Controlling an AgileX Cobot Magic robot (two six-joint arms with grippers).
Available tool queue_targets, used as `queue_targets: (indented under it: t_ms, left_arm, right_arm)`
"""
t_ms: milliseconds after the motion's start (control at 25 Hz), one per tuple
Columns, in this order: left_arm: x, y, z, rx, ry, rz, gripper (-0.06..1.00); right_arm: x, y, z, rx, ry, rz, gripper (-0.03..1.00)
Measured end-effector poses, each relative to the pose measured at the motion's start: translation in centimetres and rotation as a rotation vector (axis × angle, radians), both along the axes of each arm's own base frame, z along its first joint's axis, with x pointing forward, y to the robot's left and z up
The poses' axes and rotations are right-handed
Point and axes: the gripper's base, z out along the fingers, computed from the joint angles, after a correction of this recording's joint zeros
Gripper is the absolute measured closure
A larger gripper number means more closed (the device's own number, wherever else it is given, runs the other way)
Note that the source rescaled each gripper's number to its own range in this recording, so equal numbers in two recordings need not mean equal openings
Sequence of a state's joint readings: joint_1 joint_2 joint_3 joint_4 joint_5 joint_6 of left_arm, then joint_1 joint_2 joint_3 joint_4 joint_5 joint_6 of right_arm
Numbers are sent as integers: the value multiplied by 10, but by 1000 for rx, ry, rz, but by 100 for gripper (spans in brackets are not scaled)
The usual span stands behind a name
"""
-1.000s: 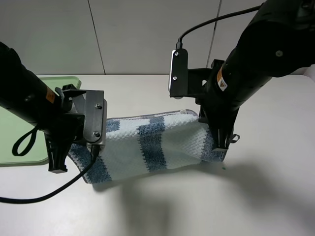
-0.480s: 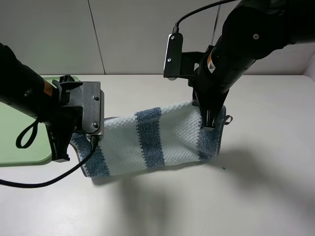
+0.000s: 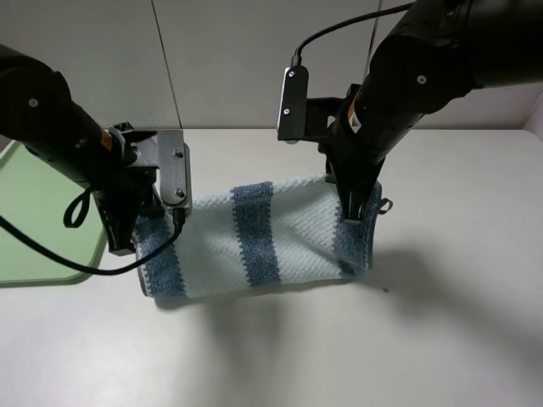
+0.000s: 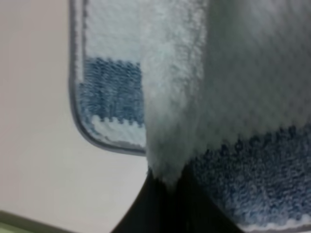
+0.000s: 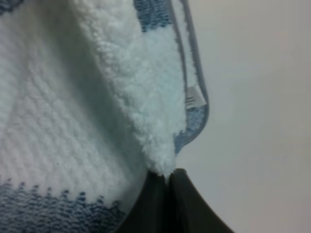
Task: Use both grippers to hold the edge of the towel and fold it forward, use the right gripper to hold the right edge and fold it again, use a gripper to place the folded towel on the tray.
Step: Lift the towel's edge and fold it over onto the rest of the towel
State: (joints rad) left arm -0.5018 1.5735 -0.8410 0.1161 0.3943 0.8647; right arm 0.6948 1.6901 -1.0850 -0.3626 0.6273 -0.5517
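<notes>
Carried rearward, the towel [image 3: 280, 242] spans left-to-right, its ends pinched tight in the left tool [image 3: 121, 244] and right tool [image 3: 350, 215].

Nothing legible — arm sticker [image 3: 351, 125] and towel tag [image 5: 193, 99] too small to read.

We found the towel [image 3: 254, 246] on the table [image 3: 339, 356], the tray [image 3: 38, 237] just left of it, the left gripper [image 3: 121, 246] at its left end, the right gripper [image 3: 350, 216] at its right.
</notes>
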Motion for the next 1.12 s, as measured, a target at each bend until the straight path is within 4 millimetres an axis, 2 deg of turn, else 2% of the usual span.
queue_targets:
  t_ms: [240,520,920,1120]
  left_arm:
    - [9,-3,-5,-13,-33,-18,94]
    - [27,-13,-20,7,-7,-25,94]
    - [39,-19,-18,-9,-47,-32,94]
    - [41,-18,-17,-20,-64,-29,94]
  right_arm:
    - [15,-11,-2,49,-23,-47,97]
    - [18,-12,-7,45,-15,-53,97]
    - [29,-13,-25,26,-12,-46,97]
    - [31,-13,-25,33,-29,-37,97]
